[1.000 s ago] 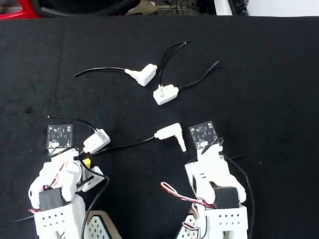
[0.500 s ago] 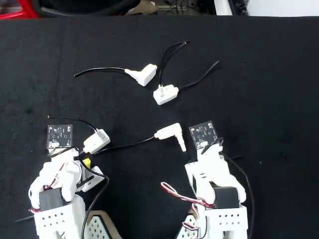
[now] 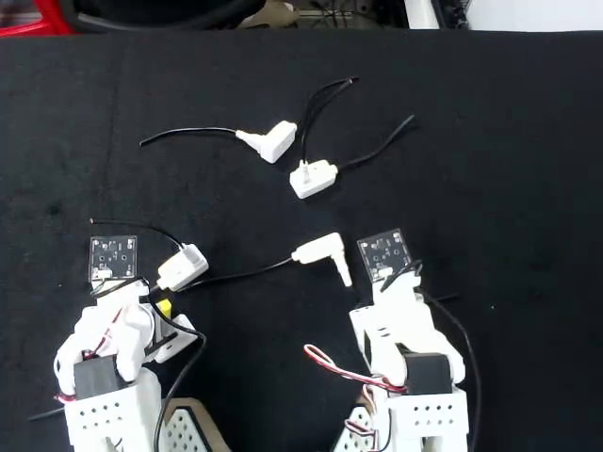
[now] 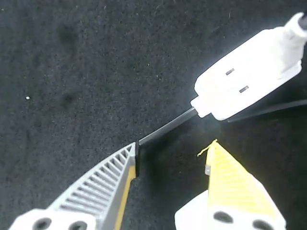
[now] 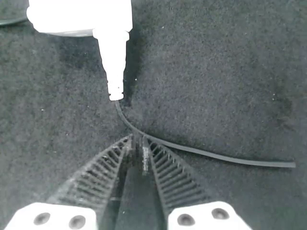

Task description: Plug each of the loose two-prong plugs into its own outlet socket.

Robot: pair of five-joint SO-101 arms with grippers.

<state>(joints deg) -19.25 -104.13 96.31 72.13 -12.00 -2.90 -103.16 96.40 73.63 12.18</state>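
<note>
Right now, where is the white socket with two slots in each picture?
High view: outlet socket just ahead of the left arm's yellow finger.
Left wrist view: outlet socket beyond that yellow finger, slots showing.
Right wrist view: a different white connector instead.
Shared landmark: the yellow finger.

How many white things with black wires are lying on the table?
4 white things: one at the far middle, one just beside it, nearer the arms, one by the left gripper, one near the right gripper. None seems hidden.
</note>
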